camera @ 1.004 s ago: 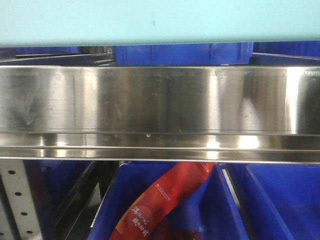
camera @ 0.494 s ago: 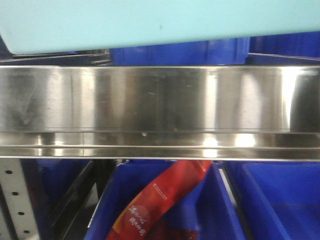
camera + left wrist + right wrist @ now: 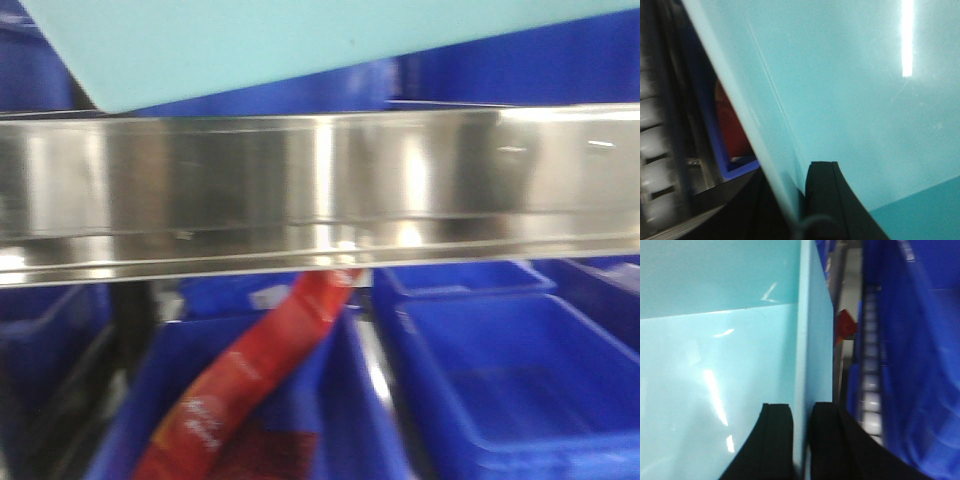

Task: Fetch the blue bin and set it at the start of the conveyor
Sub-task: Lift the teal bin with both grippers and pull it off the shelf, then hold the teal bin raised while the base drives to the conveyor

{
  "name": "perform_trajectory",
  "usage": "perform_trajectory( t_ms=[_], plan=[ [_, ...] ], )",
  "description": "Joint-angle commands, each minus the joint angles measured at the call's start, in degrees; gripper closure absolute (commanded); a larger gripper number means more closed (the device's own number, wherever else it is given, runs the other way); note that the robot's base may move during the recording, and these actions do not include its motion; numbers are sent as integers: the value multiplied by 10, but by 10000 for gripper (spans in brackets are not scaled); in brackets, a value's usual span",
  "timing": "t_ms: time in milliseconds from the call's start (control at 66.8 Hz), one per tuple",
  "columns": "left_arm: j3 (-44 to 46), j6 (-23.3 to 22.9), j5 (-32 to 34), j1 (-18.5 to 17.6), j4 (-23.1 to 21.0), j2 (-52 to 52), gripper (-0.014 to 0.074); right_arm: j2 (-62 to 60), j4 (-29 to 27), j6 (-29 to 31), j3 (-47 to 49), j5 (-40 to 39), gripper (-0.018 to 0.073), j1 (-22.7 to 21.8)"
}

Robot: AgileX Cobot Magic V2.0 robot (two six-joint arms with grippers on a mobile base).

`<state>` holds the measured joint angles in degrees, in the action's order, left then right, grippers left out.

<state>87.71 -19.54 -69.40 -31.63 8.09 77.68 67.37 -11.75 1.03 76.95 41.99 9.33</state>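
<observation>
The blue bin [image 3: 300, 40], a pale turquoise tub, hangs tilted across the top of the front view, above the steel shelf. My left gripper [image 3: 792, 200] is shut on the bin's left wall [image 3: 850, 90], one black finger [image 3: 827, 200] inside and the other outside the rim. My right gripper [image 3: 801, 440] is shut on the bin's right wall [image 3: 812, 340], with a black finger on each side of the thin rim. The bin's glossy inside fills about the left half of the right wrist view. The conveyor start is out of view.
A shiny stainless-steel shelf [image 3: 320, 190] runs across the front view. Below it stand dark royal-blue bins [image 3: 500, 380]; one holds a red snack packet [image 3: 250, 370]. More dark blue bins [image 3: 920, 340] and a track of small pale rollers lie right of the held tub.
The turquoise tub has tilted, its left end dropping lower and its right end lifting out of frame. The shelf and blue bins have slid sideways, blurred.
</observation>
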Motion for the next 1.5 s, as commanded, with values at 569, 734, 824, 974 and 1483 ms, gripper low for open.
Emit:
perform_trajectory(
  t_ms=[569, 734, 824, 974, 1483],
  plan=[
    [-1, 14, 4, -1, 2, -4, 708, -10, -17, 1, 6, -61, 711, 1],
    [-1, 14, 4, -1, 2, -4, 708, -10, -17, 1, 6, -61, 711, 1],
    [-1, 14, 4, -1, 2, -4, 708, -10, -17, 1, 6, -61, 711, 1],
    [-1, 14, 4, -1, 2, -4, 708, -10, -17, 1, 6, -61, 711, 1],
    [-1, 14, 4, -1, 2, -4, 708, -10, -17, 1, 6, -61, 711, 1]
  ],
)
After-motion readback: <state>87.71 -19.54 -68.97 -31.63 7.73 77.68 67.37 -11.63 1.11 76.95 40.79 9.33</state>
